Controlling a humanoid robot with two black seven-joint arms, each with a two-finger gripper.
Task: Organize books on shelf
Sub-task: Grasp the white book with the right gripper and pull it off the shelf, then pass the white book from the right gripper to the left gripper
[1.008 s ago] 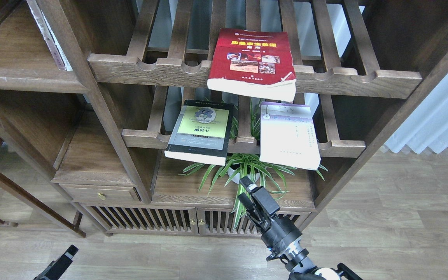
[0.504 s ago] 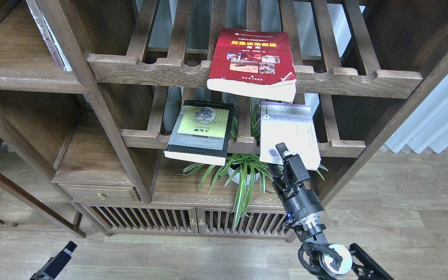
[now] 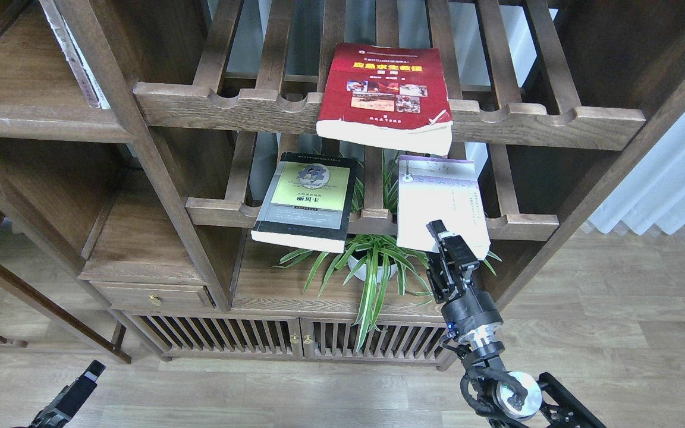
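Three books: red (image 3: 385, 95), black-bordered (image 3: 307, 199), white (image 3: 440, 205); one potted plant (image 3: 372, 261); two claws: left (image 3: 75, 395), right (image 3: 446, 249)

The red book (image 3: 385, 98) lies flat on the upper slatted rack (image 3: 247, 107), overhanging its front rail. On the lower rack (image 3: 223, 211) lie the black book (image 3: 308, 199) and, well apart, the white book (image 3: 440, 202). A potted plant (image 3: 372, 261) stands on the solid shelf (image 3: 283, 291) below.

Below the white book (image 3: 441, 208), at center frame, the potted plant (image 3: 372, 264) fills the compartment; its leaves don't block your reach to the book's lower edge. The solid board at left center (image 3: 140, 238) is bare and open from the front. Rack slats (image 3: 500, 178) obstruct passage from above.
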